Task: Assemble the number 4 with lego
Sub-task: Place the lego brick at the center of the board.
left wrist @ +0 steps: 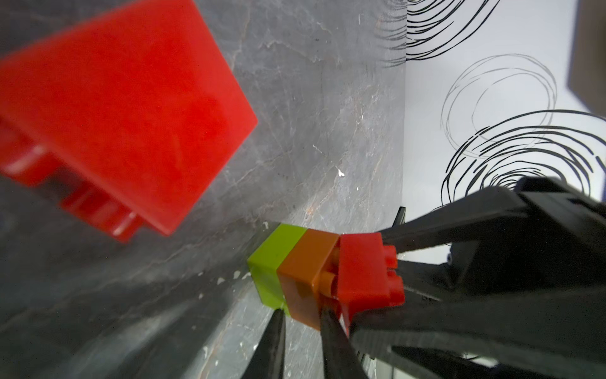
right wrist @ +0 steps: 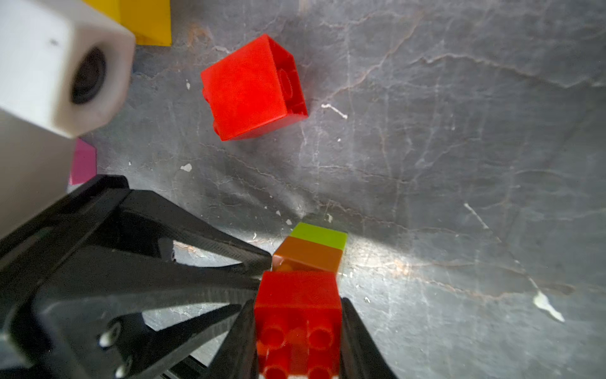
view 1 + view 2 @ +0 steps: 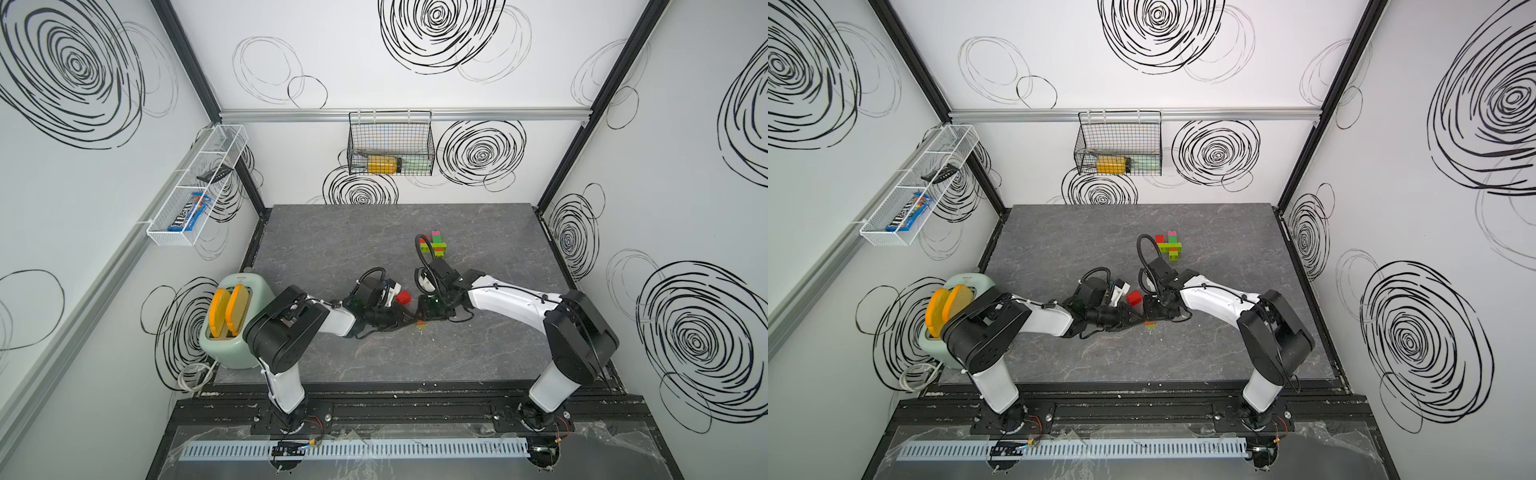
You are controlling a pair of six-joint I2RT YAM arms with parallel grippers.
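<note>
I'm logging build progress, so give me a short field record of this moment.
row: lime green plastic brick, orange plastic brick, studded red plastic brick, end to end
right tool: clamped on the studded red brick
left tool: closed at the orange brick, grip unclear
joint: orange studs showing, red not fully seated
loose: second red plastic brick, on its side on grey marbled tabletop
far: multicoloured brick figure

Shows smooth, glossy plastic on the loose red brick (image 2: 252, 88), with soft highlights; same shiny finish on the lime brick (image 1: 275, 259), orange brick (image 1: 305, 272) and stacked red brick (image 1: 364, 272). Matt grey stone-look surface (image 2: 459, 164), veined and flecked with pale scuffs. Matt black plastic on the left claw (image 1: 301, 315), bottom centre of the frame, fingers (image 2: 213, 238) finely ribbed. Thin black metal wire for the basket (image 3: 390, 133).
</note>
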